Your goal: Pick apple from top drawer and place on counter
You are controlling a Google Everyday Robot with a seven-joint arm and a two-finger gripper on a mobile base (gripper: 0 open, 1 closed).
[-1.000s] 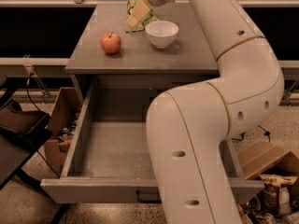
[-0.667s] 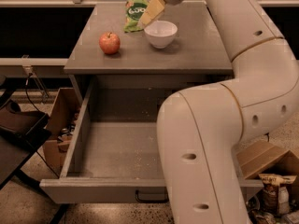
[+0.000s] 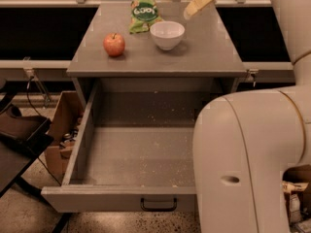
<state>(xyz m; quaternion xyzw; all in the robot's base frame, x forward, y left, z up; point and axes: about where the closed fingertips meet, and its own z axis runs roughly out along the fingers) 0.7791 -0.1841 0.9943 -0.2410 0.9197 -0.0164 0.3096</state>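
Observation:
The apple (image 3: pixel 114 44), red-orange with a short stem, stands on the counter (image 3: pixel 204 52) at the left, left of a white bowl (image 3: pixel 167 34). The top drawer (image 3: pixel 131 154) is pulled wide open below; its grey floor holds only crumbs. Its dark handle (image 3: pixel 158 205) shows on the front. My gripper (image 3: pixel 200 0) is high at the back right of the counter, above and right of the bowl, well away from the apple. Only one yellowish finger shows. It holds nothing that I can see.
A green snack bag (image 3: pixel 143 13) lies at the back of the counter behind the bowl. My white arm (image 3: pixel 252 159) fills the right foreground and hides the drawer's right side. A cardboard box (image 3: pixel 63 130) and a dark stool (image 3: pixel 19 140) stand left of the cabinet.
My gripper has moved right and up, from over the snack bag to the counter's back right. The apple has stayed in place on the counter.

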